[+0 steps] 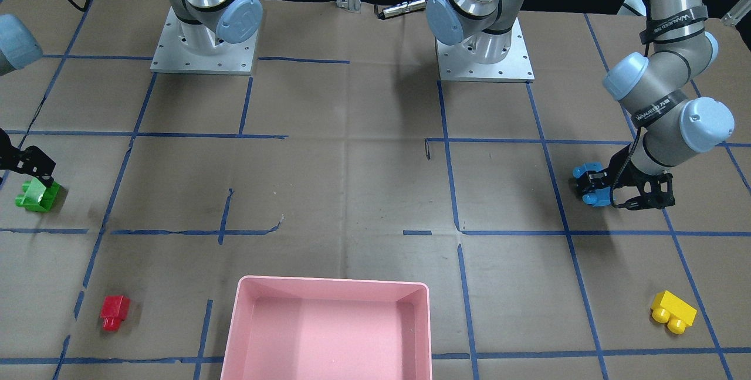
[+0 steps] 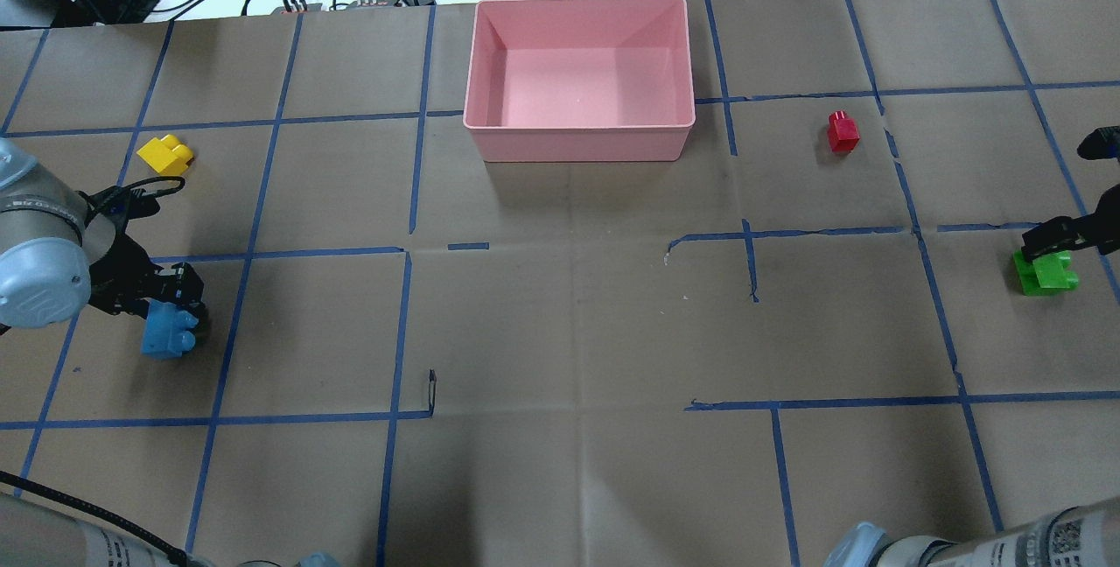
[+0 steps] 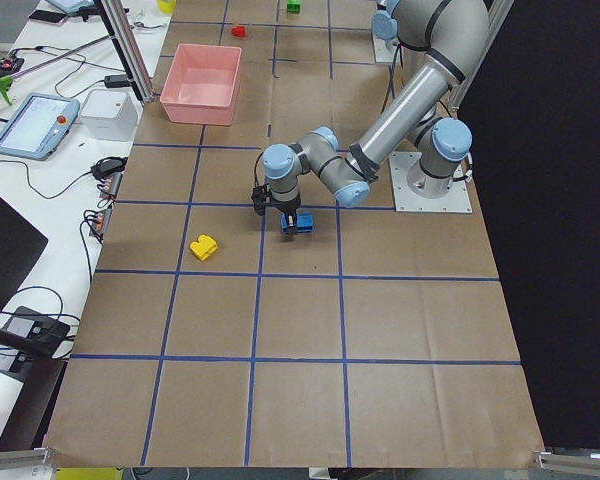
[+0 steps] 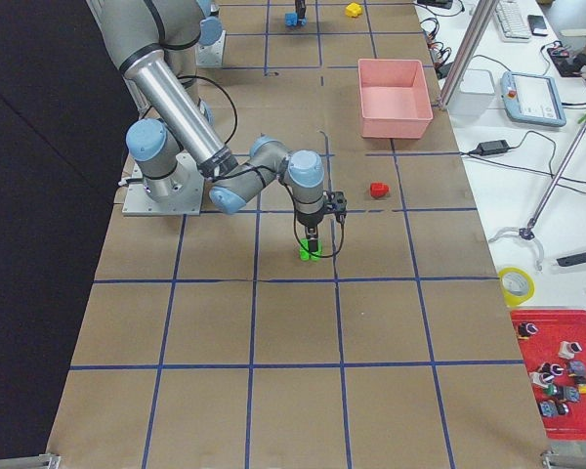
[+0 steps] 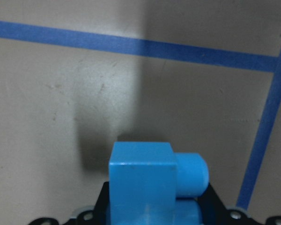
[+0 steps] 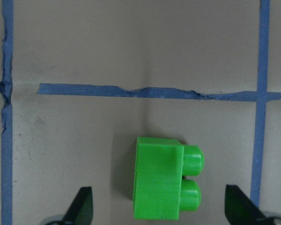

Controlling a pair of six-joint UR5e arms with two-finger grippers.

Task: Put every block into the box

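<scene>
Pink box (image 1: 328, 333) empty on counter (image 1: 352, 192), task judged barely begun: left pincer (image 1: 592, 187) clamped on light-blue brick (image 5: 140, 183), right pincer (image 6: 161, 206) spread astride green brick (image 1: 38, 197), red brick (image 1: 114, 309) and yellow brick (image 1: 673, 309) lying loose.

- Bright, even light from overhead; the paper-covered table (image 2: 569, 331) carries only faint, soft shadows.
- Left wrist view: light-blue brick (image 5: 140, 183) looms close, slightly soft, throwing a dark shadow.
</scene>
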